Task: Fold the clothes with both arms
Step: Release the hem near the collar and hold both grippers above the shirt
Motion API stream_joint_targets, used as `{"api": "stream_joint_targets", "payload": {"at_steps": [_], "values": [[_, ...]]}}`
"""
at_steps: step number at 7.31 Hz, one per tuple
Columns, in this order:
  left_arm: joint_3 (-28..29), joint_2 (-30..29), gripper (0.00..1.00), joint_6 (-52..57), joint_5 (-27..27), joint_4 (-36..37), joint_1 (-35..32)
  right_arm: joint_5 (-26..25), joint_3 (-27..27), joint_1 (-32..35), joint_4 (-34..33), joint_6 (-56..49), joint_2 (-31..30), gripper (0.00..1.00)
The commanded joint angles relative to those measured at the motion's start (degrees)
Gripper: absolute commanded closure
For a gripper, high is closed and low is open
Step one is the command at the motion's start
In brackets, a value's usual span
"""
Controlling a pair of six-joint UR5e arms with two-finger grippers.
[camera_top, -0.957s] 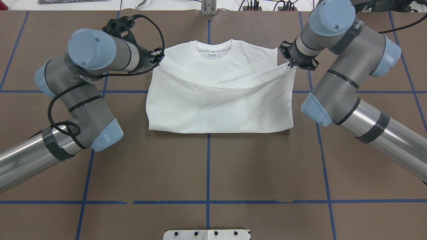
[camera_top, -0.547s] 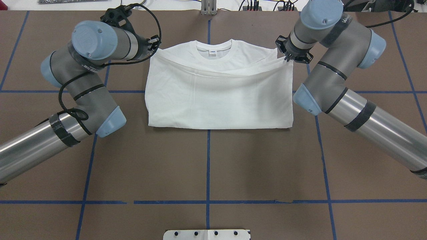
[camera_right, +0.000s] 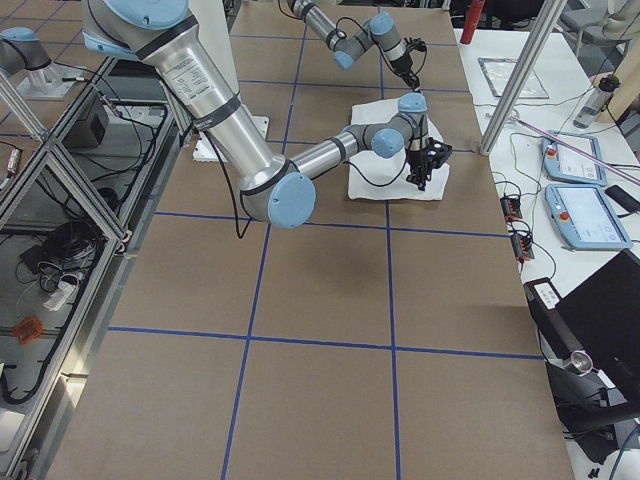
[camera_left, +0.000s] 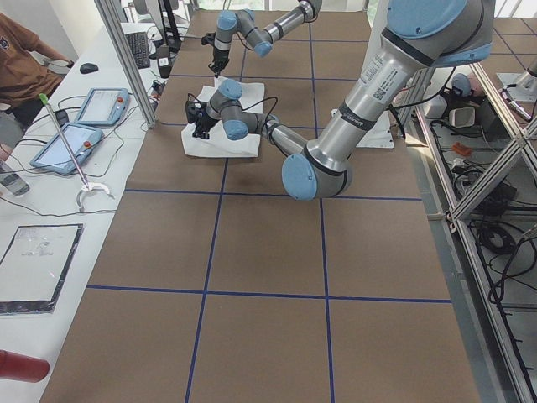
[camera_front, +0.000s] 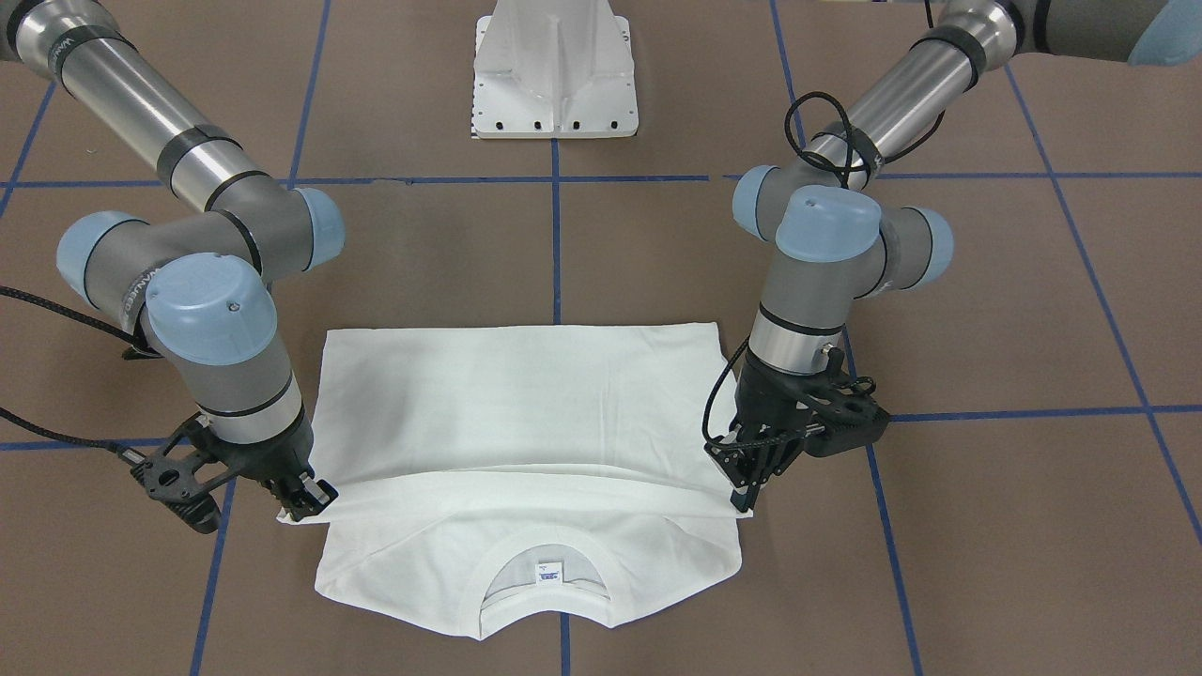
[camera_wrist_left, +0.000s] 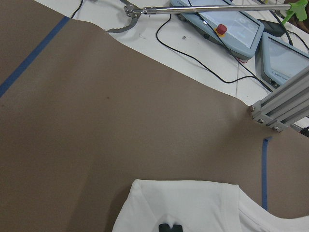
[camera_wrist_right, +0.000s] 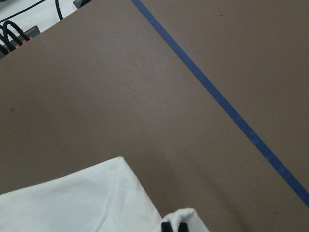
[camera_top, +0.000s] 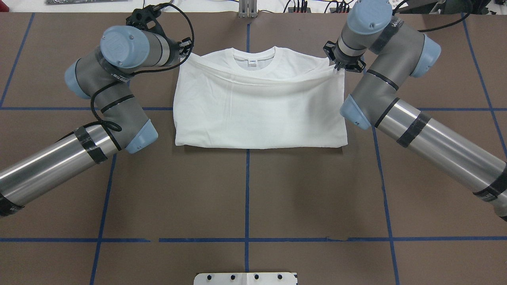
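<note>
The shirt [camera_top: 257, 114] is lying at the table's [camera_top: 245, 198] far middle, with its folded edge nearest. Beyond it, the left gripper [camera_top: 185, 50] and the right gripper [camera_top: 339, 66] are each clenching a hem corner. The half-fold is seemingly finishing. Next is laying the hem below the collar [camera_top: 254, 55], then releasing.

Cannot read the collar label [camera_top: 252, 62]: too small. Cannot see beneath the folded-over layer of the shirt [camera_top: 257, 114]. Shows only the fingertips of the left hand [camera_wrist_left: 170, 227] and right hand [camera_wrist_right: 174, 226], cropped by the wrist views' lower edges.
</note>
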Motion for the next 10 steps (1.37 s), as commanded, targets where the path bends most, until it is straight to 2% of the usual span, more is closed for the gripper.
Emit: {"api": "stream_joint_targets", "payload": {"at_steps": [1,6,7,8,9,10], "values": [[2.15,-0.77,1.00,0.02,0.16,-0.80,0.00,-0.03,-3.64,-0.09,0.34,0.09,2.68,1.00],[4.52,-0.42,1.00,-0.07,0.95,-0.89,-0.18,-0.99,-7.26,0.08,3.77,0.09,3.30,1.00],[4.44,0.01,0.95,-0.07,0.95,-0.89,-0.26,-1.08,-7.26,0.08,3.77,0.18,3.39,1.00],[4.44,0.45,0.90,-0.07,0.86,-0.98,-0.18,-1.08,-7.34,0.00,3.77,0.26,3.39,0.62],[4.27,1.33,0.78,-0.07,0.86,-2.46,-0.26,-1.08,-7.60,-0.09,4.03,0.26,3.65,0.39],[4.35,2.12,0.58,0.11,0.77,-4.74,-0.35,-1.08,-8.65,-0.09,4.04,0.26,4.52,0.23]]}}
